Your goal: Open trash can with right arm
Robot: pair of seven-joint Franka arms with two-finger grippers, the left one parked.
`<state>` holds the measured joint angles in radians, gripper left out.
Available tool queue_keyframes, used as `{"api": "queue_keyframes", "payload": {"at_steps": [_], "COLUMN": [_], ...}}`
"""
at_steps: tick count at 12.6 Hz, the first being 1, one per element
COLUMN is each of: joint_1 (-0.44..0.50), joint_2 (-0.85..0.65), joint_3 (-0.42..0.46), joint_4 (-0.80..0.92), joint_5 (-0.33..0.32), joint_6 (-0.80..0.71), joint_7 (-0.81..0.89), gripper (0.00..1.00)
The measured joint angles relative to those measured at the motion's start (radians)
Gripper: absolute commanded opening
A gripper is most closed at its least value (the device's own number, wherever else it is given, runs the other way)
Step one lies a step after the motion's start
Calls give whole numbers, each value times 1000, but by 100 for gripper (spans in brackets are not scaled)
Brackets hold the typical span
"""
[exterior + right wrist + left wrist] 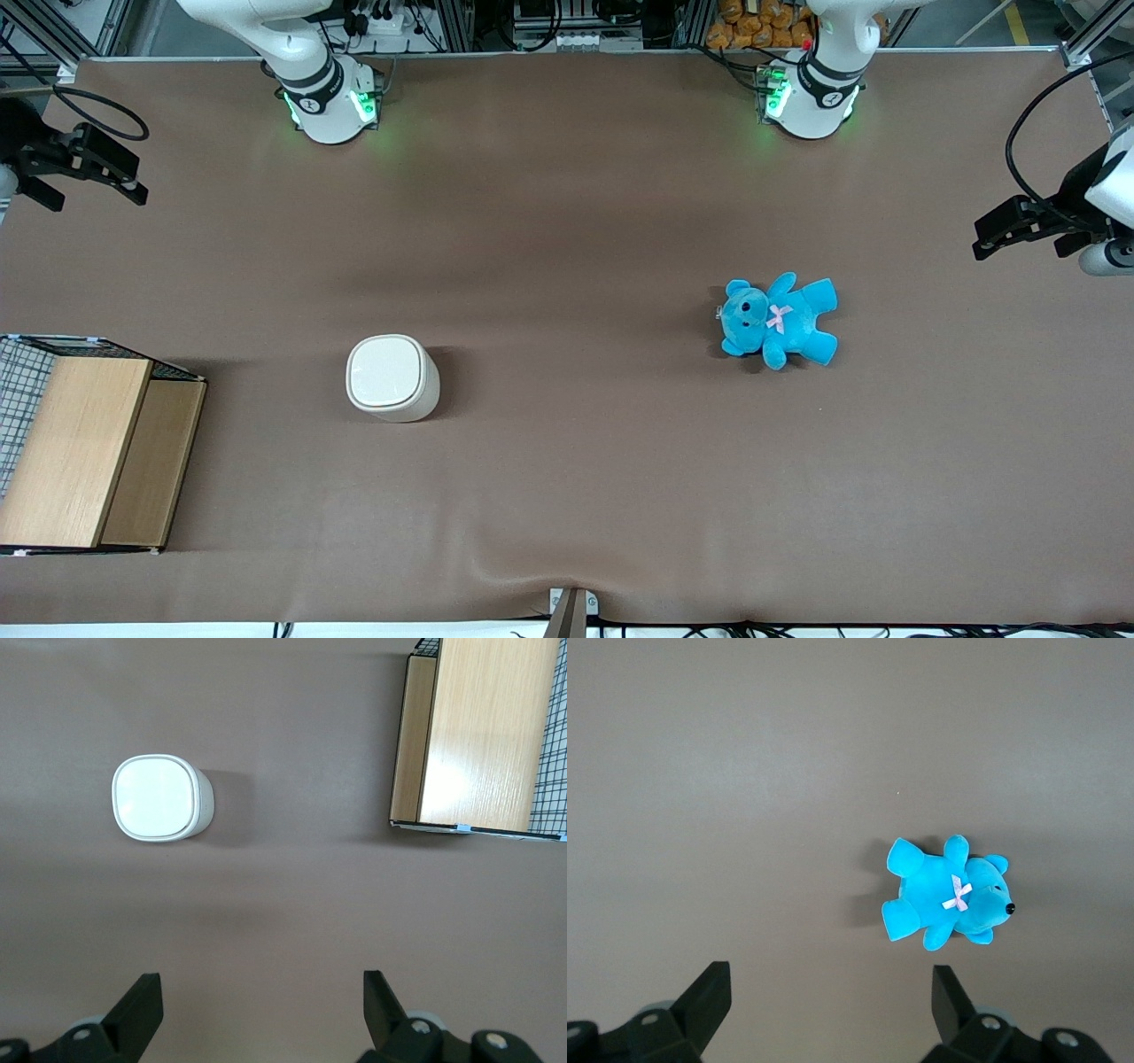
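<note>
Hovering wide-fingered, the gripper [257, 1010] — well apart from the lidded trash can [392, 377].

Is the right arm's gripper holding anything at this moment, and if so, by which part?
Nothing is held. The gripper hangs above bare table with its jaws open, apart from the trash can, whose lid is shut.

A brown mat covers the table [567, 221], evenly lit and rippled at the edge nearest the front camera. At its farthest edge stand metal frame rails [461, 22], tangled cables [390, 22] and orange packets [753, 27].
</note>
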<state>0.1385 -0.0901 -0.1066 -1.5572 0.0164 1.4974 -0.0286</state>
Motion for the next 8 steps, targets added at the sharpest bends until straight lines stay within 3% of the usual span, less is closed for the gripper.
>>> {"api": "queue_keyframes", "payload": {"at_steps": [8], "joint_1": [17], "joint_2": [5], "joint_3": [13], "joint_4": [-7], "joint_5": [13], "joint_6": [-2], "joint_7": [85], "gripper": [100]}}
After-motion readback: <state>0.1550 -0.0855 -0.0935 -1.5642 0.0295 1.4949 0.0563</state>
